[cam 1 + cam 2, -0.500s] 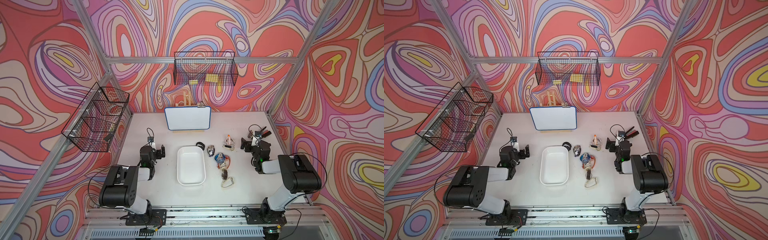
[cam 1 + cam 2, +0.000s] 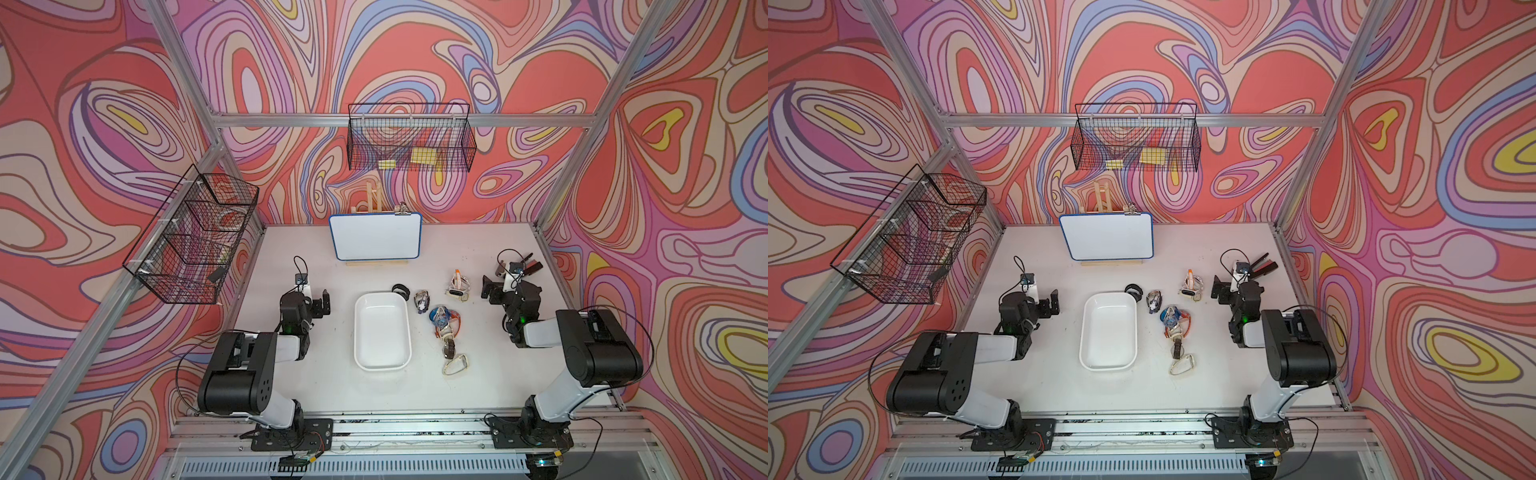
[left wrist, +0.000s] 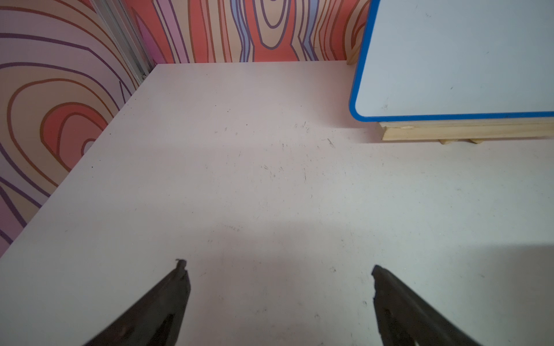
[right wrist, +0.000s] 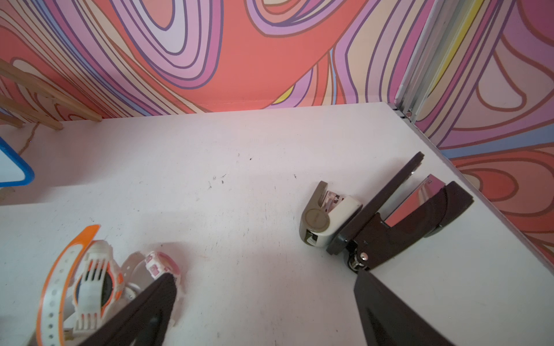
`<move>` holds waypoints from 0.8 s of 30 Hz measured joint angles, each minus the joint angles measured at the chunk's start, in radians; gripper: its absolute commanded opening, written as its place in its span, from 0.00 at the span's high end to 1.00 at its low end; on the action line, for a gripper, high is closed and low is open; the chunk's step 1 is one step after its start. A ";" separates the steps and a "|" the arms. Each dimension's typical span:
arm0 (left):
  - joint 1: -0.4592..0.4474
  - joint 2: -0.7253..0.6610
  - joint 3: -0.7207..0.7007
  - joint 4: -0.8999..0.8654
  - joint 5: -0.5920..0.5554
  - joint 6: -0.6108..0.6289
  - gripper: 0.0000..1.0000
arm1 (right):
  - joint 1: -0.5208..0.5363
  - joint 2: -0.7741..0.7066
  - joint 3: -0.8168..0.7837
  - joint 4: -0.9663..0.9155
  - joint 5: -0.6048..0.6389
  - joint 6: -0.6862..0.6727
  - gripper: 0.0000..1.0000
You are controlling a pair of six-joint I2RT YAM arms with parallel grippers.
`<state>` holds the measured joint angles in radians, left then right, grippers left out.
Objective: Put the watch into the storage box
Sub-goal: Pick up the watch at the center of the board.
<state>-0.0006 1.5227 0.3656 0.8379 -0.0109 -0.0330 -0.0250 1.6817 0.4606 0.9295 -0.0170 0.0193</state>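
As we check, left gripper & right gripper gape wide, both empty. The orange-white watch lies just beside right gripper, storage box well apart.

The scuffed white tabletop carries a shallow white storage box at its middle. Just beside it, toward the right arm, lies a loose string of watches, with an orange-and-white watch farther back. A whiteboard stands on a wooden stand at the rear, and a black stapler lies near the far right corner.
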 measured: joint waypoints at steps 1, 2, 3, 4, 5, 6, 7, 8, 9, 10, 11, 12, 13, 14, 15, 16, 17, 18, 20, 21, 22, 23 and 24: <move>0.000 0.000 0.000 0.000 0.000 0.000 0.00 | 0.000 0.000 0.000 0.000 0.000 0.000 0.02; 0.000 0.000 0.000 0.000 0.000 0.000 0.00 | 0.000 0.000 0.000 0.000 0.000 0.000 0.02; 0.000 0.000 0.000 0.000 0.000 0.000 0.00 | 0.000 0.000 0.000 0.000 0.000 0.000 0.02; 0.000 0.000 0.000 0.000 0.000 0.000 0.00 | 0.000 0.000 0.000 0.000 0.000 0.000 0.02; 0.000 0.000 0.000 0.000 0.000 0.000 0.00 | 0.000 0.000 0.000 0.000 0.000 0.000 0.02; 0.000 0.000 0.000 0.000 0.000 0.000 0.00 | 0.000 0.000 0.000 -0.001 0.000 0.000 0.07; 0.000 0.000 0.000 0.000 0.000 0.000 0.00 | 0.000 0.000 0.000 -0.001 0.001 -0.002 0.15; -0.001 -0.001 0.001 -0.003 0.000 0.002 0.00 | 0.000 -0.001 0.000 -0.001 0.005 0.002 0.16; -0.002 -0.004 0.005 -0.016 -0.002 0.005 0.00 | 0.001 -0.005 0.000 -0.006 0.016 0.007 0.16; -0.011 -0.022 0.019 -0.063 -0.017 0.011 0.00 | 0.003 -0.019 0.000 -0.026 0.032 0.008 0.17; -0.024 -0.050 0.039 -0.122 -0.038 0.014 0.00 | 0.005 -0.046 0.000 -0.060 0.046 0.012 0.17; -0.043 -0.090 0.063 -0.183 -0.066 0.014 0.00 | 0.007 -0.090 0.005 -0.118 0.063 0.020 0.17; -0.066 -0.143 0.096 -0.248 -0.094 0.006 0.00 | 0.008 -0.145 0.028 -0.204 0.078 0.040 0.17; -0.087 -0.196 0.129 -0.301 -0.116 -0.010 0.00 | 0.009 -0.194 0.056 -0.278 0.085 0.059 0.17; -0.111 -0.259 0.171 -0.365 -0.137 -0.044 0.00 | 0.009 -0.253 0.105 -0.372 0.086 0.091 0.17; -0.130 -0.313 0.211 -0.423 -0.153 -0.077 0.00 | 0.012 -0.301 0.153 -0.449 0.080 0.122 0.17; -0.150 -0.365 0.253 -0.490 -0.161 -0.119 0.00 | 0.016 -0.341 0.192 -0.507 0.069 0.149 0.17; -0.172 -0.418 0.298 -0.566 -0.163 -0.170 0.00 | 0.028 -0.383 0.231 -0.572 0.051 0.182 0.17; -0.210 -0.501 0.360 -0.696 -0.151 -0.265 0.00 | 0.072 -0.450 0.286 -0.704 0.026 0.241 0.17; -0.231 -0.542 0.383 -0.768 -0.133 -0.316 0.00 | 0.107 -0.477 0.306 -0.777 0.014 0.267 0.17; -0.257 -0.579 0.399 -0.846 -0.111 -0.365 0.00 | 0.150 -0.499 0.322 -0.859 0.004 0.294 0.17; -0.283 -0.605 0.411 -0.918 -0.094 -0.401 0.00 | 0.190 -0.513 0.333 -0.927 0.000 0.316 0.18; -0.317 -0.624 0.422 -0.995 -0.081 -0.434 0.00 | 0.235 -0.528 0.341 -1.009 -0.003 0.340 0.19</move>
<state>-0.3180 0.8989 0.7872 -0.1566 -0.0917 -0.4667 0.2104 1.1534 0.8017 -0.0795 -0.0200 0.3588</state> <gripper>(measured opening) 0.997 0.824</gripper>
